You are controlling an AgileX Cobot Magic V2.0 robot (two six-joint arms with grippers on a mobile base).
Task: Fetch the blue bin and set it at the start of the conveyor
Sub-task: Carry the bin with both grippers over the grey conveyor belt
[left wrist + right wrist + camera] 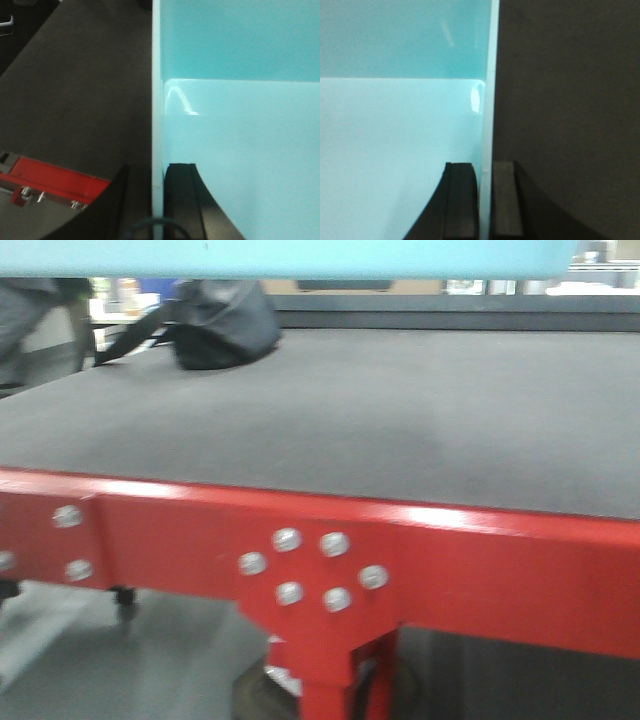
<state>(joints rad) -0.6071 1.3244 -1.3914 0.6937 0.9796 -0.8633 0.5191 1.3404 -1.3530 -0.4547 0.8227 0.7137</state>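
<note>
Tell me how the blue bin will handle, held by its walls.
Probably light: the bin looks empty. Its thin wall, pinched between fingers, may flex. The glossy plastic could slip.

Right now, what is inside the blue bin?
Only bare floor shows in the blue bin, plus one finger of each hand gripping its side walls: left hand, right hand. The middle of the floor is outside both wrist views.
</note>
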